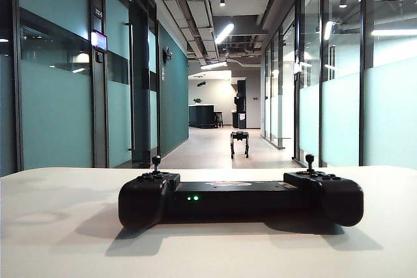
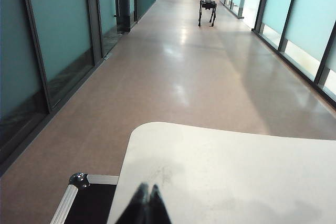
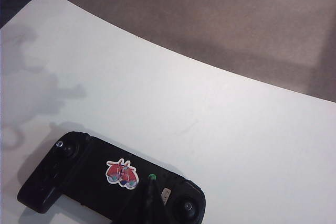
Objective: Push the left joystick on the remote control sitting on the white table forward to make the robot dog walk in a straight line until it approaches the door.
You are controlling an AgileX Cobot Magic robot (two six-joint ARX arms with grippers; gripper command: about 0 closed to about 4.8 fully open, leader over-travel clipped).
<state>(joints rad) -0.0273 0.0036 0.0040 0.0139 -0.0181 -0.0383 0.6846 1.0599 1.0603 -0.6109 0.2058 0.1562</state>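
The black remote control (image 1: pixel 241 198) lies on the white table (image 1: pixel 58 239), with its left joystick (image 1: pixel 156 159) upright. The same left joystick (image 3: pixel 67 149) shows in the right wrist view, at the end of the remote control (image 3: pixel 100 182) farther from my right gripper. My right gripper (image 3: pixel 149 183) is shut and hovers over the controller's middle bar beside a red sticker, holding nothing. My left gripper (image 2: pixel 147 188) is shut and empty above the table (image 2: pixel 236 171) near its corner, away from the controller. The robot dog (image 1: pixel 240 142) stands far down the corridor and also appears as the robot dog (image 2: pixel 207 10). No gripper shows in the exterior view.
Frosted glass walls with dark frames line both sides of the corridor (image 1: pixel 58 109). A black case with a metal-edged corner (image 2: pixel 79 181) sits on the floor beside the table's corner. The right-hand stick (image 1: pixel 310 159) stands upright on the controller's other end.
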